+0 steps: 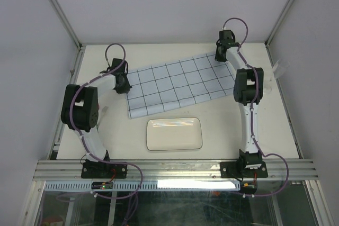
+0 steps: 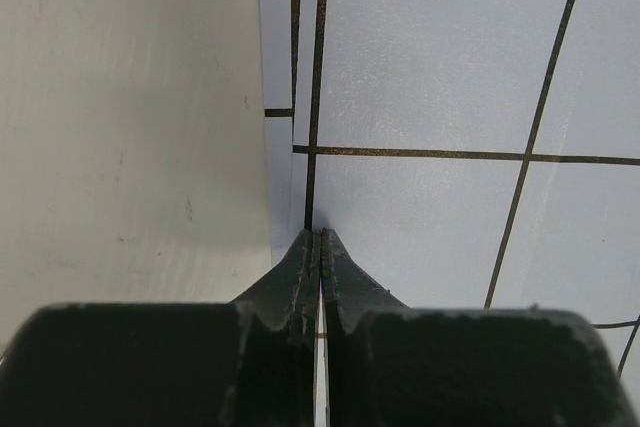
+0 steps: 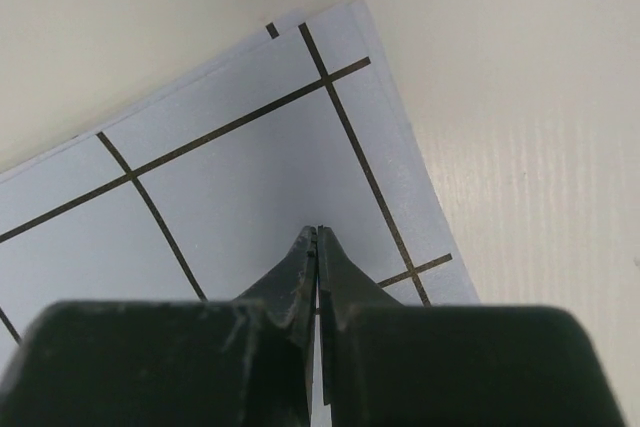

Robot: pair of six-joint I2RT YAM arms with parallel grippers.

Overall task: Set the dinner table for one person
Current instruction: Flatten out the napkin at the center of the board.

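A pale-blue cloth (image 1: 180, 86) with dark grid lines lies slanted across the middle of the dinner table (image 1: 270, 125). My left gripper (image 1: 122, 82) stands at the cloth's left end, my right gripper (image 1: 222, 52) at its far right corner. In the left wrist view the left gripper (image 2: 320, 233) is shut, its tips down on the cloth (image 2: 430, 67) beside a small fold along its edge. In the right wrist view the right gripper (image 3: 319, 229) is likewise shut with its tips on the cloth (image 3: 230, 167), a little inside the corner. A white rectangular plate (image 1: 174, 134) lies in front of the cloth.
Bare cream tabletop (image 2: 130, 97) shows left of the cloth and more tabletop (image 3: 520, 97) lies beyond its right corner. Aluminium rails (image 1: 175, 169) run along the near edge, and grey walls close in the back and sides.
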